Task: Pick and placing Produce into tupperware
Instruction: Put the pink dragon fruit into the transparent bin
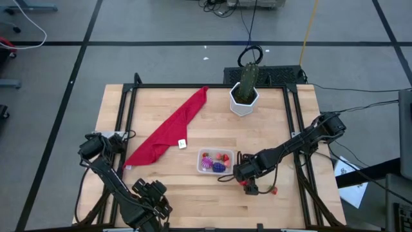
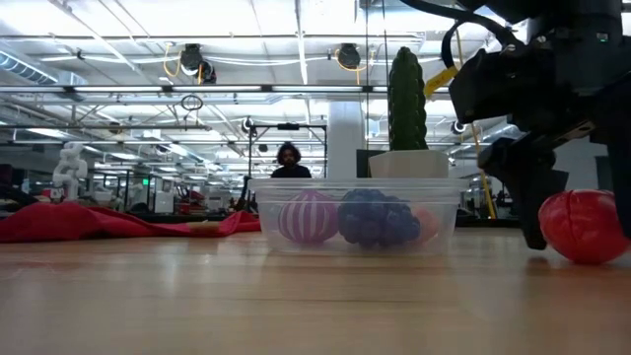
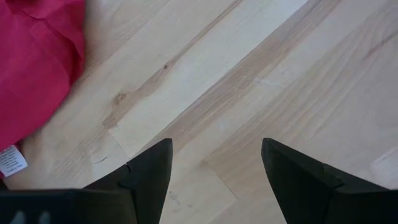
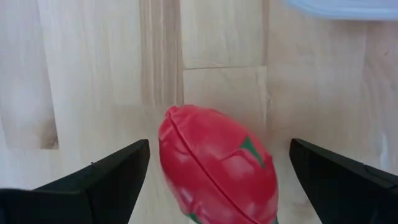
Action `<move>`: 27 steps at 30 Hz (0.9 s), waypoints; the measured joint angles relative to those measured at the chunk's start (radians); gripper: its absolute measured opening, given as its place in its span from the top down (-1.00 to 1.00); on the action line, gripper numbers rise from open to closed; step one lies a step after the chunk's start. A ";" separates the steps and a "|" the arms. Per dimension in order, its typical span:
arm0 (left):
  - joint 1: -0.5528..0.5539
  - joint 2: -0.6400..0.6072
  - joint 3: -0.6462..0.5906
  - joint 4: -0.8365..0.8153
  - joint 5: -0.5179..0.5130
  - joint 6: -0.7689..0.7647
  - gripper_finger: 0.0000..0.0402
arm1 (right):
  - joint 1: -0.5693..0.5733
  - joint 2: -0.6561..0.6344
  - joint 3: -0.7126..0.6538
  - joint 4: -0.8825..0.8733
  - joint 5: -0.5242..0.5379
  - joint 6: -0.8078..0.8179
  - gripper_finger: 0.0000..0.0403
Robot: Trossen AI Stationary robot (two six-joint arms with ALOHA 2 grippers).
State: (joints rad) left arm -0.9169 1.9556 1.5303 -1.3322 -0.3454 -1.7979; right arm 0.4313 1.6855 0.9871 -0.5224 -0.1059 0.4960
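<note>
Between the fingers of the right gripper [image 4: 211, 180], which stand wide apart and clamp nothing, lies the red toy tomato [image 4: 217, 165], resting on the wooden table [image 1: 277, 129] with a green calyx mark on its skin. It is probably light, hollow and smooth, so liable to roll or squirt out of a slanted pinch; the grip is best taken across its middle, pads square to the seam line. Just beyond the gripper stands the clear tupperware [image 1: 215, 162], already holding a pink striped piece [image 2: 309, 217], a purple grape cluster [image 2: 375, 218] and a red piece. Farther off, the white hexagonal pot [image 1: 244, 101] with its cactus, and the red cloth [image 1: 170, 129]. The left gripper [image 3: 214, 180] waits at the table's near edge, fingers apart, empty.
</note>
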 joint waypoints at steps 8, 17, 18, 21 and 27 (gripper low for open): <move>0.000 0.000 0.000 0.000 0.002 -0.011 -0.26 | 0.000 0.000 0.000 0.000 0.000 -0.083 -0.89; 0.000 0.000 0.000 0.000 0.004 -0.015 -0.26 | 0.000 0.000 0.000 0.000 -0.001 -0.169 -0.89; 0.000 0.000 0.000 0.000 0.004 -0.015 -0.26 | 0.000 0.000 0.000 0.000 -0.001 -0.178 -0.89; 0.000 0.000 0.000 0.000 0.004 -0.015 -0.26 | 0.000 0.000 0.000 0.000 -0.001 -0.200 -0.89; 0.000 0.000 0.000 0.000 0.004 -0.014 -0.26 | 0.000 0.000 0.000 0.000 -0.001 -0.227 -0.89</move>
State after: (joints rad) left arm -0.9169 1.9556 1.5303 -1.3324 -0.3412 -1.8122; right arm 0.4313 1.6855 0.9871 -0.5228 -0.1065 0.2695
